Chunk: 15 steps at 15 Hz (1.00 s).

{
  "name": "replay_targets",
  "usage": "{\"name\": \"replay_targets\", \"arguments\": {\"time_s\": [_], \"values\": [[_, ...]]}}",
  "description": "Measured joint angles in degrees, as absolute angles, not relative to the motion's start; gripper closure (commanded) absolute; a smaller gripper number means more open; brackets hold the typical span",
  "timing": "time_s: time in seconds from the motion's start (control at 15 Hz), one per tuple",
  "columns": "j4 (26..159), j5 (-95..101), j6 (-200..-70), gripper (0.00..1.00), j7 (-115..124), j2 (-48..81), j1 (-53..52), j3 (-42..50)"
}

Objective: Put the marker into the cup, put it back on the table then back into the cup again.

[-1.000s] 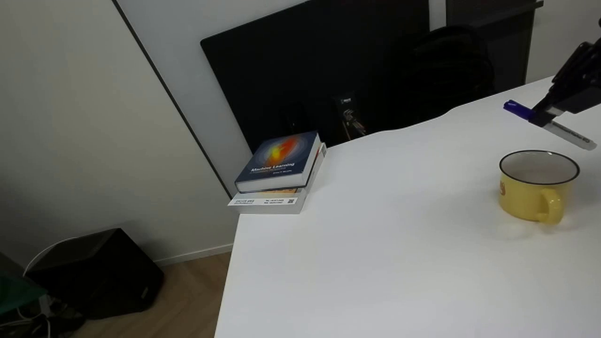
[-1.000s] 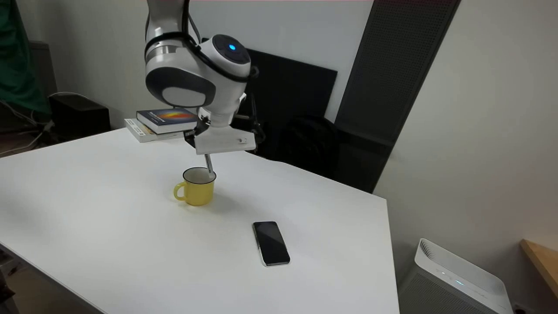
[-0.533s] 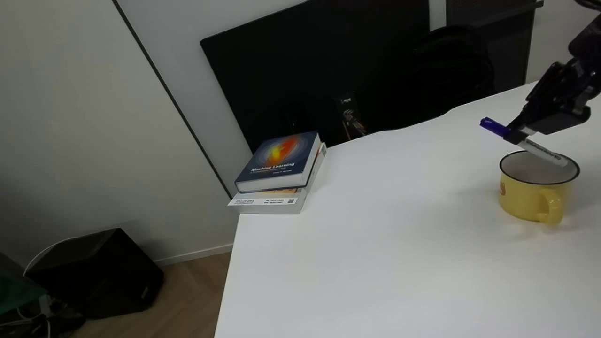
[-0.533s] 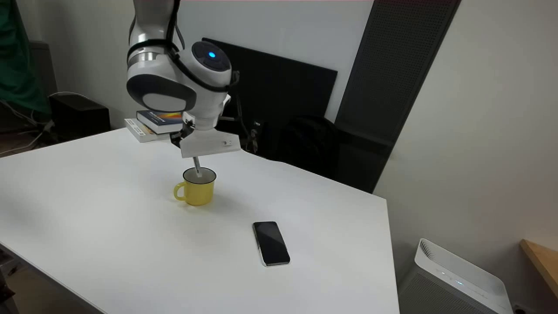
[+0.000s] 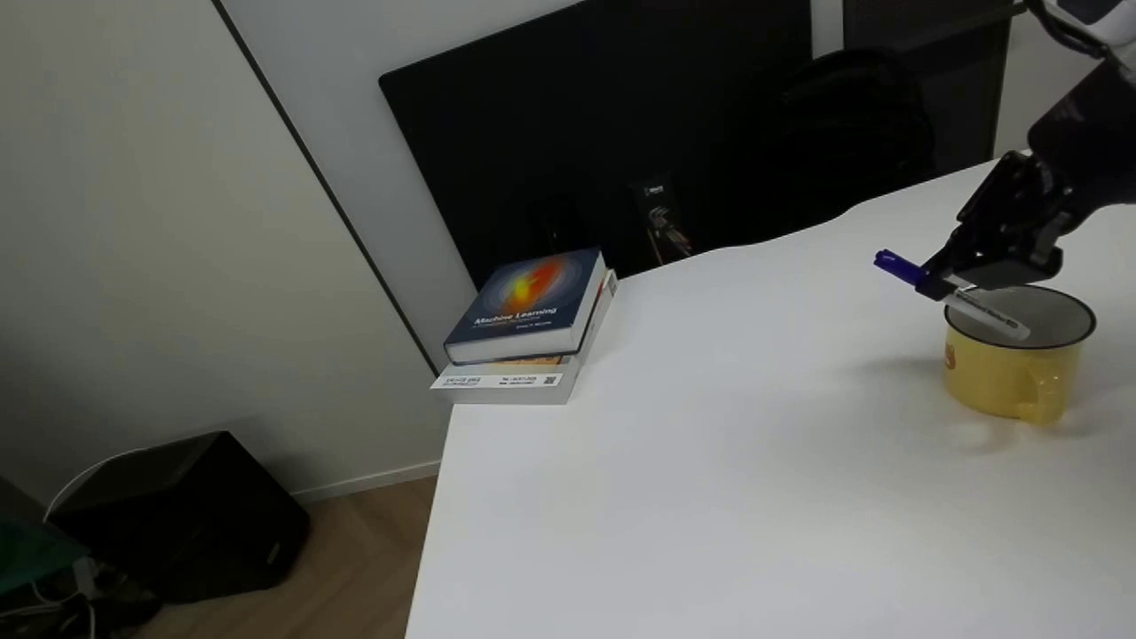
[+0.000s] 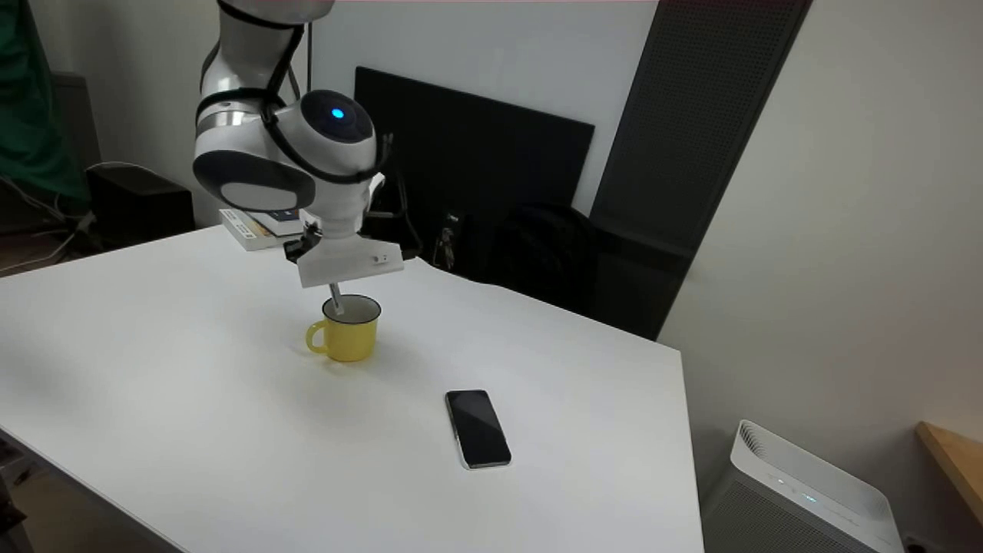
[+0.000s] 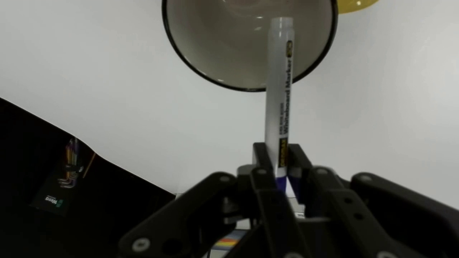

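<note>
The table [image 6: 307,445] carries a cup [image 6: 352,343], phone [image 6: 478,428] and stacked books [image 5: 528,324]

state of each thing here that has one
Yellow mug with dark rim: upright
White marker with purple cap: capped, tilted, white end at the mug's opening
Black two-finger gripper: shut on the marker
Rectangular black phone: face up, screen dark
Dark blue hardcover book: closed, on another book
White robot arm: blue light on
White boxy appliance: panel light on

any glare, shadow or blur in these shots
Wrist view: small glints inside the mug, lettering on the marker mostly readable; in an exterior view, a soft shadow on the table beside the mug; in both exterior views, the black panel nearly featureless.
</note>
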State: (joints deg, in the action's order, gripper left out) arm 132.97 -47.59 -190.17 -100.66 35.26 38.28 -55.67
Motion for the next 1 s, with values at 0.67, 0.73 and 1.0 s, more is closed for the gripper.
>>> {"name": "replay_targets", "arguments": {"time_s": [0.67,0.73,1.0], "values": [[133.05,-42.80,-192.70,0.50,-101.36,40.78,43.44,-55.57],[133.06,-42.64,-192.70,0.44,-101.43,40.83,43.57,-55.39],[133.08,-42.89,-192.70,0.18,-101.64,39.85,41.96,-52.41]]}}
